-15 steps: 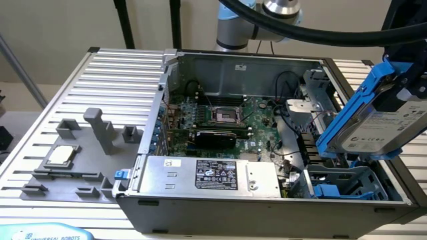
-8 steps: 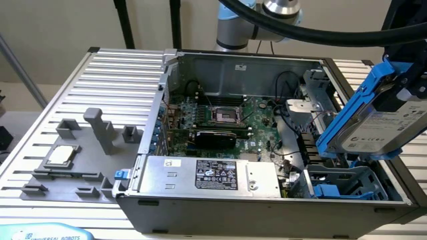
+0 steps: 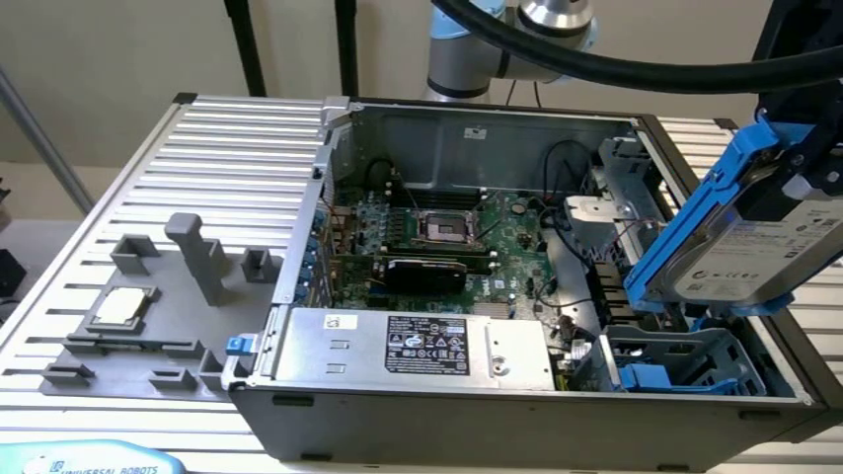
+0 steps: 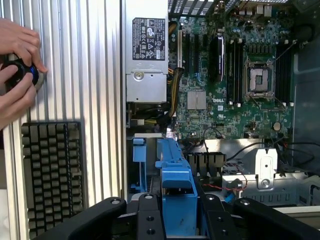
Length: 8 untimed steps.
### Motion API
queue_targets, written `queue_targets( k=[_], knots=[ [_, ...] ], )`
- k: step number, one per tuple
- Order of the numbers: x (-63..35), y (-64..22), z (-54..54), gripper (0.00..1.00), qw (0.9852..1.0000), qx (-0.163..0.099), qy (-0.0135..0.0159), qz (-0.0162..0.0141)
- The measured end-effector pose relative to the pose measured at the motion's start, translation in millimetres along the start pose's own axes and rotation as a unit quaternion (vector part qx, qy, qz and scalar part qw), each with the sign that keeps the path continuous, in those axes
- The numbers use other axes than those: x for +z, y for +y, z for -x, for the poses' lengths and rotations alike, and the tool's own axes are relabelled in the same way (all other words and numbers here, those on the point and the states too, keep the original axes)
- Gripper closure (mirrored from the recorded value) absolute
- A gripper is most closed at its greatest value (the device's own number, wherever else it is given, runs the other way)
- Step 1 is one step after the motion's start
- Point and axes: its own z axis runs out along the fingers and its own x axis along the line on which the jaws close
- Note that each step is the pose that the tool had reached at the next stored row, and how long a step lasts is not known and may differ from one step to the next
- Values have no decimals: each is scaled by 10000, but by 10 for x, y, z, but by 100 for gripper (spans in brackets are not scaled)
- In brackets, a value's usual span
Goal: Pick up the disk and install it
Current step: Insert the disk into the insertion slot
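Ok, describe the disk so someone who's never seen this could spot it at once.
Find the open computer case; at the exterior view's right, tilted above its corner bay, the gripper holds the disk. It is a silver-grey slab with a white label in a blue frame, unlike the black-labelled silver box lying in the case.

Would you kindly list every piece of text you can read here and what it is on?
"UNIVERSAL ROBOTS": on the light-blue object at the exterior view's bottom left.
"DELL": on the motherboard.
On the disk: label print too small to read.
On the power supply: black label too small to read.
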Motion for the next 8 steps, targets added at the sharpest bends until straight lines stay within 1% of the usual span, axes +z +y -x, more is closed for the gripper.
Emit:
queue_targets(
  k=[4, 6, 8],
  knots=[
    [63, -25, -5, 67, 10000, 0, 1, 2],
    [98, -47, -7, 67, 10000, -2, 2, 11],
    [128, -72, -10, 67, 10000, -8, 3, 29]
  ],
)
